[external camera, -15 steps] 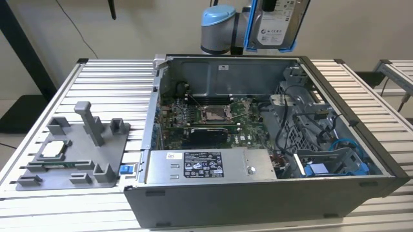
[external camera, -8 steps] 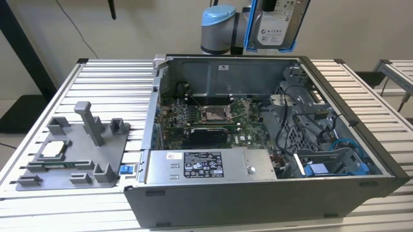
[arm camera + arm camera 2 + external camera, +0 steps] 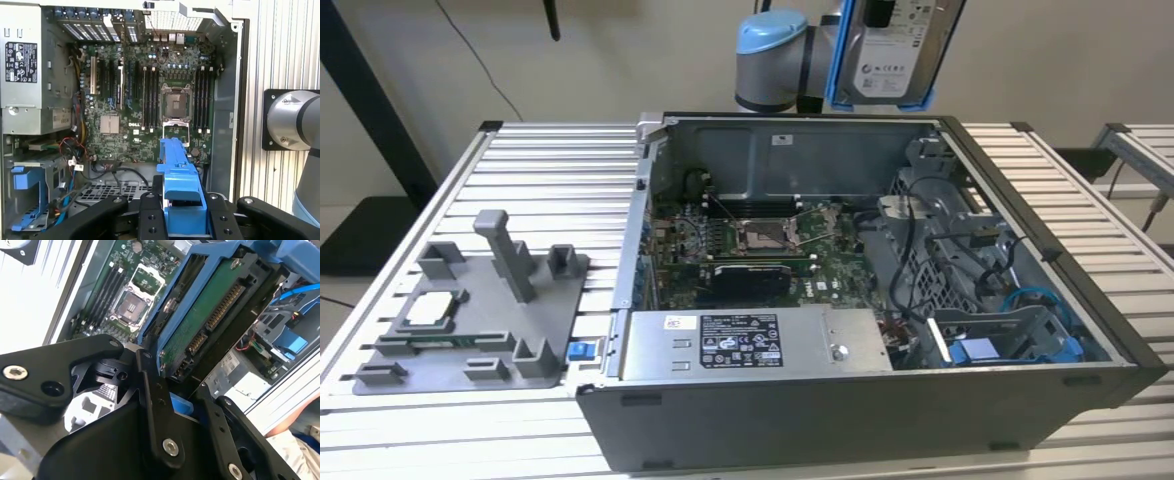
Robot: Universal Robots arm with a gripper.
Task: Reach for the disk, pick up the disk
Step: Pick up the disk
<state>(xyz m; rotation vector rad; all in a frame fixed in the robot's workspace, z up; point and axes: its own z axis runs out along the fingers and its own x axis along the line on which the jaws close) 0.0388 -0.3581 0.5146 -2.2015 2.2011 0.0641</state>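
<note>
The claw [image 3: 184, 216] is clamped shut on the disk [image 3: 891, 50], which hangs upright in the exterior view, lifted above the far wall of the open computer case [image 3: 854, 420] and clear of its bays. In both wrist views the disk's long axis runs straight out from between the black fingers [image 3: 155, 400], with its blue frame toward the case's motherboard [image 3: 130, 110].

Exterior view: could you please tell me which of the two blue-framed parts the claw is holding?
The disk, held high above the computer case in the claw. The other blue frame sits down inside the case, untouched.
</note>
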